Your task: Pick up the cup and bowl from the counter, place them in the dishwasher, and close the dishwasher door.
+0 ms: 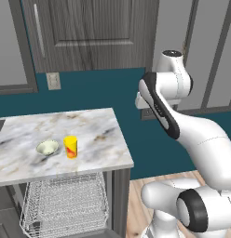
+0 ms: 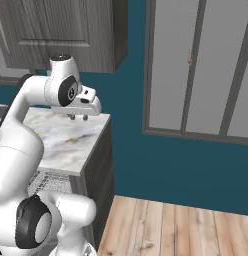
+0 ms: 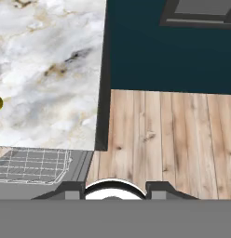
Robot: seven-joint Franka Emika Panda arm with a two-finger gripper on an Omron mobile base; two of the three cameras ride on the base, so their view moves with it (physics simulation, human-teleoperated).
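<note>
From the left base view, the counter [image 1: 94, 128] is a white marble slab with grey and tan veining and a thick pale edge. The cup [image 1: 70, 147], a small yellow cylinder with an orange-red mark, stands upright near the slab's middle, just beside the bowl [image 1: 47, 148], a shallow pale round dish to its left. Under the front edge the dishwasher [image 1: 115, 195] stands open, its white wire rack [image 1: 66, 202] pulled forward. To the right of the slab lies bare wood-plank floor [image 1: 138, 204].

From the right base view, the tool [image 2: 78, 117] hangs over the floor by the counter's right end with nothing between its short dark fingers; how wide they stand I cannot tell.

In the hand view, the marble's straight right edge drops to plank flooring, a sliver of the cup shows at the left border, and a corner of the wire rack lies below the slab.
</note>
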